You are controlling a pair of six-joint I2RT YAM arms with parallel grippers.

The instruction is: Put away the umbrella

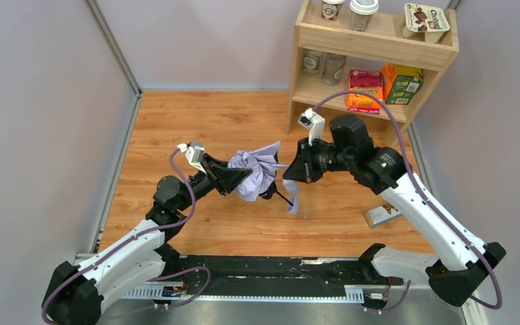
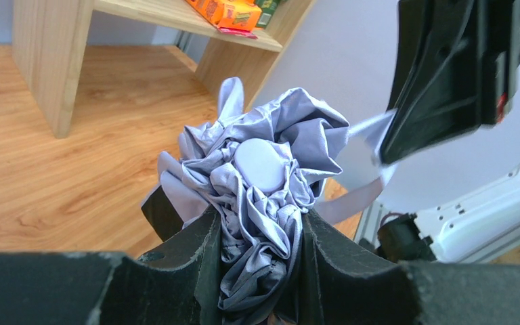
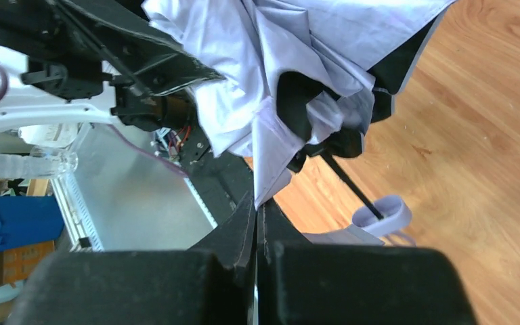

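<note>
The umbrella [image 1: 257, 170] is a crumpled pale lavender bundle held in the air between both arms over the wooden floor. My left gripper [image 1: 238, 177] is shut on its bunched fabric; in the left wrist view the cloth [image 2: 261, 176] fills the gap between the jaws of my left gripper [image 2: 261, 223]. My right gripper [image 1: 290, 171] is shut on a thin edge of the umbrella's fabric [image 3: 271, 156], pinched at the tips of my right gripper [image 3: 257, 203]. The slim black shaft [image 3: 349, 186] and a lavender strap loop [image 3: 382, 213] hang below.
A wooden shelf unit [image 1: 372, 47] stands at the back right with cups, jars and snack boxes [image 1: 365, 90]. A small box [image 1: 384, 214] lies on the floor by the right arm. Grey walls close in on both sides. A metal rail runs along the near edge.
</note>
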